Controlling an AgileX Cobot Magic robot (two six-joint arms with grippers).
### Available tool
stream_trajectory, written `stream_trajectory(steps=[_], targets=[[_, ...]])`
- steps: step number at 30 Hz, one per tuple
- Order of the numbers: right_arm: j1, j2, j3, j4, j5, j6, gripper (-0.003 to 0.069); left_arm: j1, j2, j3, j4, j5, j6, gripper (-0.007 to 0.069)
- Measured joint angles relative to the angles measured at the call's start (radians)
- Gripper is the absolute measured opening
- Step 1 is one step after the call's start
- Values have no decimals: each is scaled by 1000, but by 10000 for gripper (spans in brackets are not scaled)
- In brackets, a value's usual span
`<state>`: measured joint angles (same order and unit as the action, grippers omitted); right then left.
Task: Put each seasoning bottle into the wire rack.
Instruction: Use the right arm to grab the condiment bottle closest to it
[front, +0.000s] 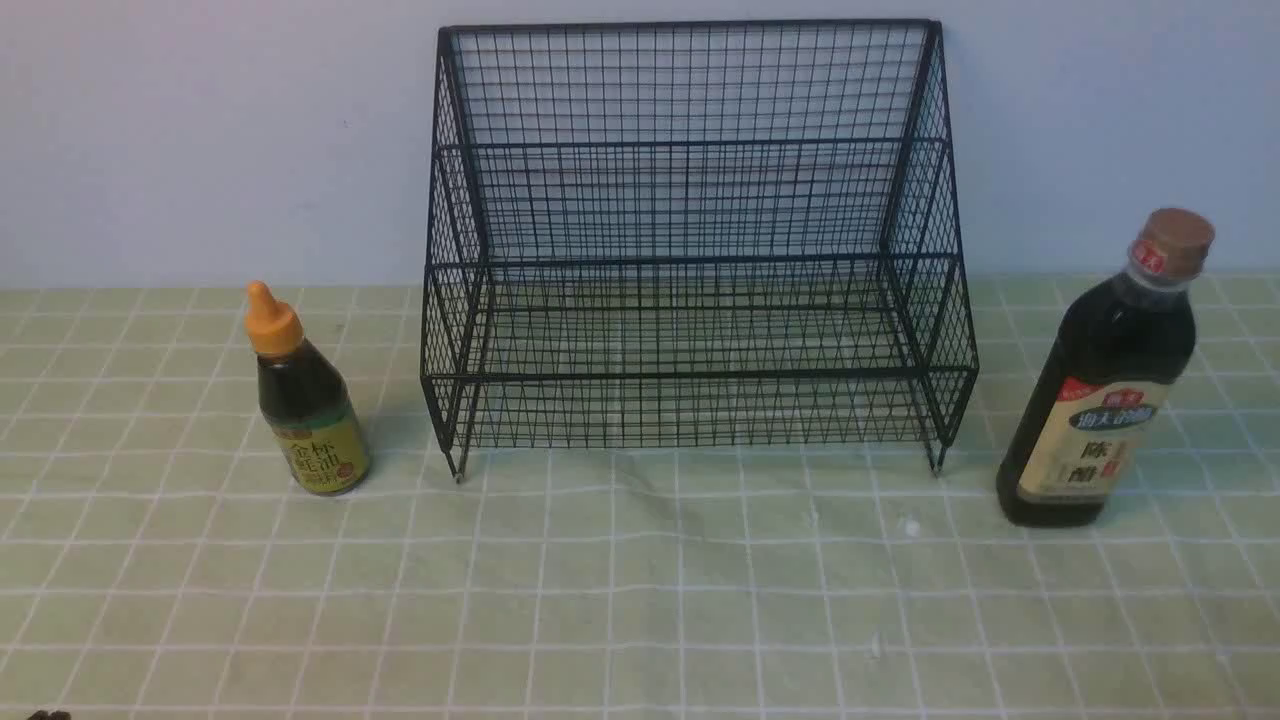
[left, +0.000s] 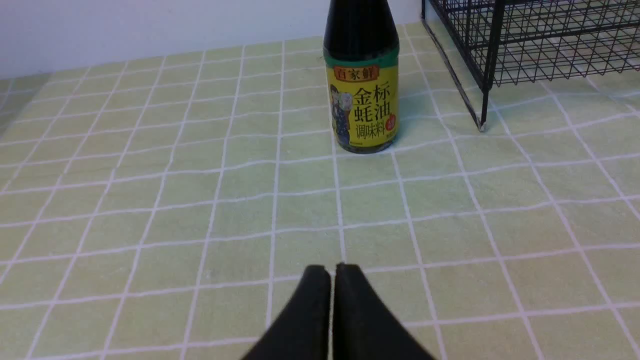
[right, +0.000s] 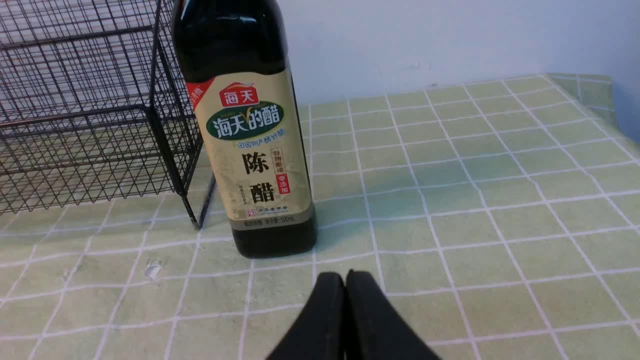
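Note:
The black wire rack (front: 690, 250) stands empty at the back middle, against the wall. The short bottle (front: 305, 395) with orange pointed cap and yellow-green label stands upright to its left. The tall bottle (front: 1105, 380) with tan cap and cream label stands upright to its right. My left gripper (left: 332, 270) is shut and empty, low over the cloth, well short of the short bottle (left: 362, 85). My right gripper (right: 345, 277) is shut and empty, close in front of the tall bottle (right: 250, 135). Only a dark tip of the left gripper shows in the front view.
A green checked cloth (front: 640, 600) covers the table. A plain wall runs behind the rack. The rack's corner foot (left: 482, 122) stands near the short bottle, and another foot (right: 192, 215) stands right beside the tall bottle. The cloth's far right edge (right: 600, 85) shows.

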<state>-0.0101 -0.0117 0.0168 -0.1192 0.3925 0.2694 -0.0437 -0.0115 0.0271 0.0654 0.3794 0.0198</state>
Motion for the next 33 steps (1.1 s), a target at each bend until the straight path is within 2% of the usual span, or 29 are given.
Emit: stream_trajectory(steps=[21, 24, 27, 29, 33], targets=[[0, 0, 4, 23, -27, 14, -14, 0, 0, 0, 0, 0, 0, -7], [0, 0, 10, 119, -113, 61, -14, 0, 0, 0, 0, 0, 0, -7], [0, 0, 10, 223, -272, 121, -14, 0, 0, 0, 0, 0, 0, -7], [0, 0, 10, 260, -365, 131, -14, 0, 0, 0, 0, 0, 0, -7], [0, 0, 10, 272, -444, 125, -14, 0, 0, 0, 0, 0, 0, -7]])
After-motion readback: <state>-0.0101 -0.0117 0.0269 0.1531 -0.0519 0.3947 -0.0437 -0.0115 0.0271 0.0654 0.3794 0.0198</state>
